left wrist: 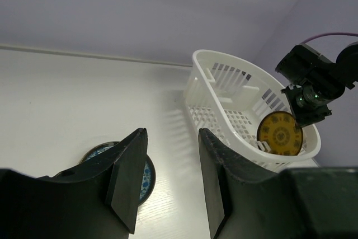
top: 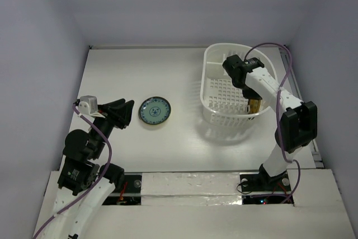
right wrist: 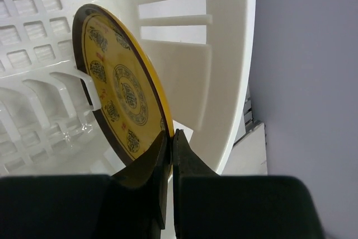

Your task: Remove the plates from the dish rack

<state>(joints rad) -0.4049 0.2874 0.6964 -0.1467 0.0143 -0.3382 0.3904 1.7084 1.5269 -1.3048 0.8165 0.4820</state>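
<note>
Pinching the rim of the patterned amber-yellow plate (right wrist: 120, 93), your right claw (right wrist: 170, 138) is clenched on it. The plate stands on edge just ahead of the fingertips, inside the dish rack (right wrist: 235, 54), whose slotted wall rises close behind it (to the claw's right). Your left claw (left wrist: 170, 144) hangs released, nothing between its fingers. The patterned teal-blue plate (top: 155, 110) lies flat on the surface (top: 112, 71) just below its tips, apart from the rack.
</note>
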